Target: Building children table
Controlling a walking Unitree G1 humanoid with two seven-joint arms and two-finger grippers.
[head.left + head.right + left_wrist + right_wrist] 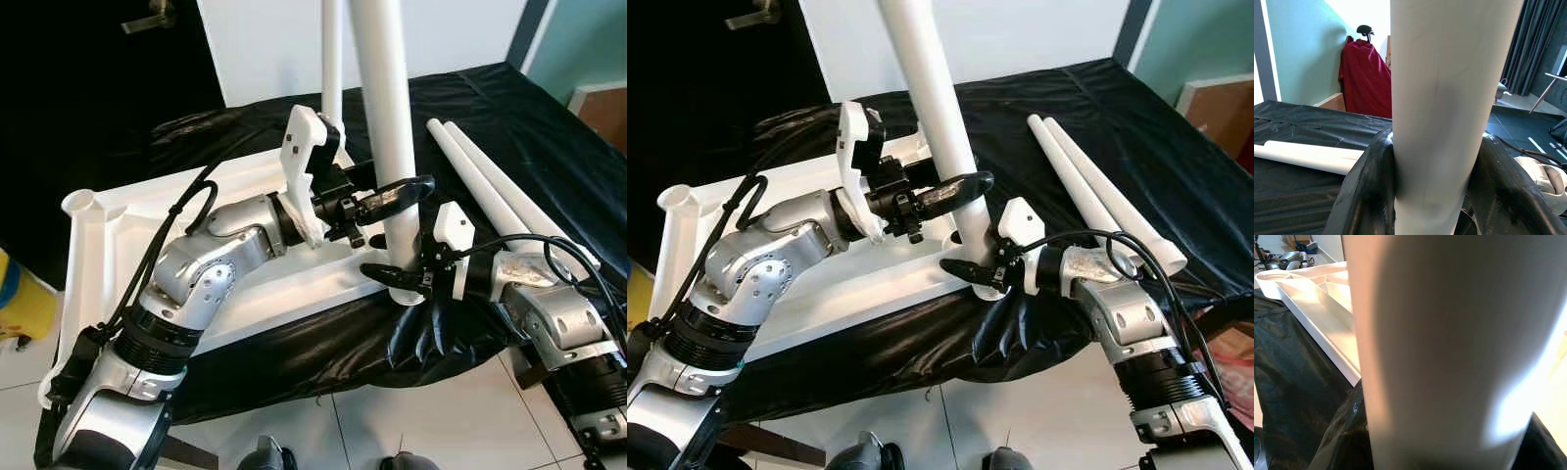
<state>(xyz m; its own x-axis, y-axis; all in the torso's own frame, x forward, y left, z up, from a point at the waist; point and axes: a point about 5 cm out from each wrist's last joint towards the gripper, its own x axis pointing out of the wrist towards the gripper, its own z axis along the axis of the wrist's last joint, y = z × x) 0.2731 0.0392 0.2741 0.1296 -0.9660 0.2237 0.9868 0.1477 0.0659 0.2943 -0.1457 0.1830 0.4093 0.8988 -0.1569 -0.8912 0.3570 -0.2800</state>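
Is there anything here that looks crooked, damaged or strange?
No, nothing: the white leg held by both the left gripper and the right gripper is about upright, in the air near the upturned table top. No damage or spill shows. Two spare legs lie side by side on the black cover.

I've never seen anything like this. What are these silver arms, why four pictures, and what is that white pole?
The silver arms belong to a humanoid robot. Two pictures come from cameras in its head, looking down; two come from cameras on its wrists. A white table top lies upside down on a black-covered surface. The left gripper and the right gripper both clasp an upright table leg in the air near the top's corner, the left higher up, the right near its foot. In each wrist picture the leg sits between black fingers. Two spare legs lie nearby.
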